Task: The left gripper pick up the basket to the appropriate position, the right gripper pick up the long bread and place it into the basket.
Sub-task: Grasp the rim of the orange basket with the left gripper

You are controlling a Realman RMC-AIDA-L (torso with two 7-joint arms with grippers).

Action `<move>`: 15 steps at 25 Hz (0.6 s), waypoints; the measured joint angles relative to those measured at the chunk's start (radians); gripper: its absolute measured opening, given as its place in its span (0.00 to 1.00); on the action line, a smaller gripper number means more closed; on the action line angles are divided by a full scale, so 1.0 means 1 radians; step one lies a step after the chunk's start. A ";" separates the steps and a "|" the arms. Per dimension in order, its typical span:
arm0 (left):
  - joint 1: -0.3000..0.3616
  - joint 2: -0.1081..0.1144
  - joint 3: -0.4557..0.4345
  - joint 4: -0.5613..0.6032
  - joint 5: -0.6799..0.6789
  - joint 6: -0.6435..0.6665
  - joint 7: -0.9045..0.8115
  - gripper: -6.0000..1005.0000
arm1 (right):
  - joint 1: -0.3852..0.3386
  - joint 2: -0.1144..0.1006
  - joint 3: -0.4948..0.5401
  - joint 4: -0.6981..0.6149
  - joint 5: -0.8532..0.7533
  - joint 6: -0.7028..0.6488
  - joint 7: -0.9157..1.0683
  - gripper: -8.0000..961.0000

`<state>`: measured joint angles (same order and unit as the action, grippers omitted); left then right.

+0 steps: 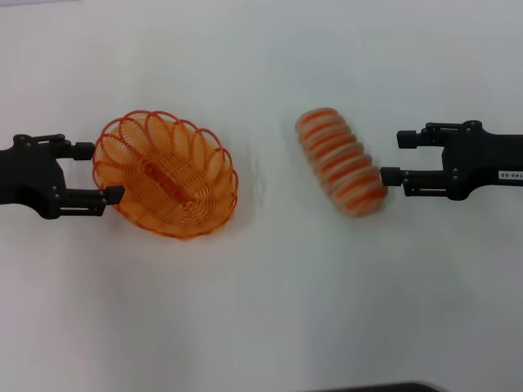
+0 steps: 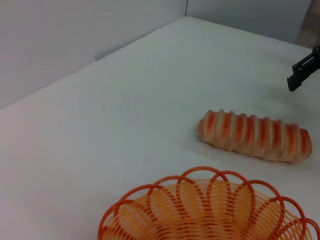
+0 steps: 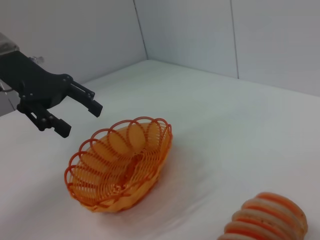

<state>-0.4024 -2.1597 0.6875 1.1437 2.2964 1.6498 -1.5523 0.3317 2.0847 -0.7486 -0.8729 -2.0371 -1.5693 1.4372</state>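
The orange wire basket [image 1: 167, 175] stands on the white table, left of centre. My left gripper [image 1: 100, 172] is open at the basket's left rim, one fingertip next to the wire loops. In the right wrist view the left gripper [image 3: 79, 118] hangs a little apart from the basket [image 3: 120, 165]. The long bread [image 1: 341, 161], cream with orange stripes, lies slanted right of centre. Just right of it my right gripper [image 1: 398, 156] is open, its nearer fingertip almost at the loaf's end. The left wrist view shows the bread [image 2: 255, 136] beyond the basket [image 2: 210, 210].
The white table [image 1: 261, 310] spreads around both things. Grey walls [image 3: 200, 35] rise at the table's far edge in the wrist views. A dark edge [image 1: 384, 387] shows at the bottom of the head view.
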 joint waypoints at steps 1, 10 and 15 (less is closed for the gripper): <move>-0.002 0.000 -0.001 0.000 -0.001 0.000 -0.002 0.84 | 0.000 0.000 0.000 0.000 0.000 0.000 0.000 0.78; -0.080 0.013 -0.009 0.006 0.004 -0.018 -0.146 0.84 | 0.003 0.002 0.000 0.000 0.000 0.000 -0.003 0.78; -0.160 0.047 0.031 -0.003 0.039 -0.050 -0.324 0.84 | 0.005 0.001 0.001 0.001 0.000 0.003 -0.007 0.78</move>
<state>-0.5624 -2.1130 0.7182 1.1403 2.3359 1.6000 -1.8763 0.3366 2.0855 -0.7479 -0.8718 -2.0371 -1.5667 1.4302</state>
